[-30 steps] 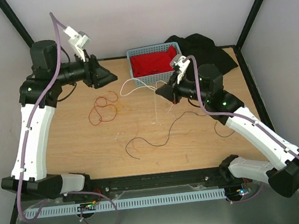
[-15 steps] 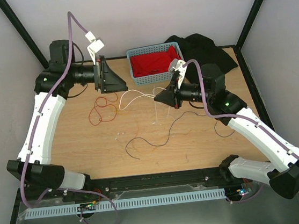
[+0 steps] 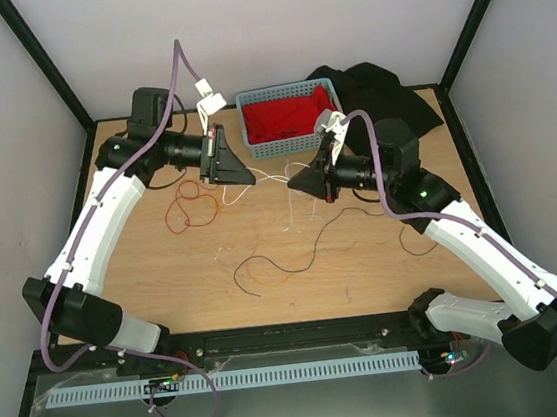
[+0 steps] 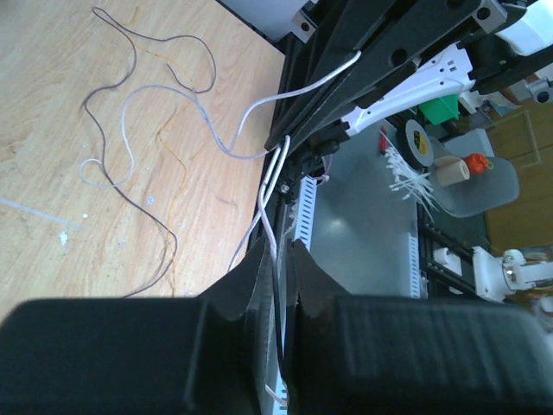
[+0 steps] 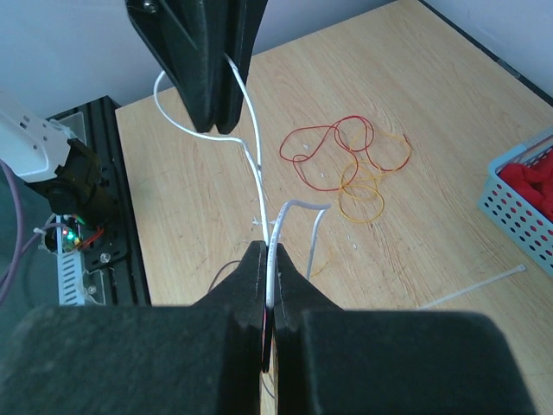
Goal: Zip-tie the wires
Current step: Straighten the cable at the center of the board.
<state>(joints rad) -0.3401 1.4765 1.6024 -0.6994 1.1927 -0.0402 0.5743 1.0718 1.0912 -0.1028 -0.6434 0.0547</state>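
Observation:
A white wire (image 3: 269, 178) hangs in a loose loop above the table between my two grippers. My left gripper (image 3: 242, 173) is shut on the side of its loop; in the left wrist view the strand (image 4: 270, 186) runs straight into my left gripper (image 4: 278, 247). My right gripper (image 5: 270, 249) is shut on it where the strands meet (image 5: 259, 177), facing the left gripper (image 5: 214, 128). Red wire (image 3: 188, 205) and orange wire (image 3: 213, 202) lie curled on the table at the left. A dark wire (image 3: 276, 261) snakes nearer the front. The zip tie (image 3: 287, 208) lies flat under the grippers, also seen as the zip tie (image 5: 471, 290).
A blue basket (image 3: 257, 146) with red cloth inside stands at the back, just behind both grippers. A black cloth (image 3: 376, 92) lies at the back right. The red loops (image 5: 333, 143) and orange loops (image 5: 371, 186) sit below the left gripper's side.
My left arm has swung right, toward the right gripper, and its jaws have closed on the white wire. The right gripper has shifted a little and kept its grip.

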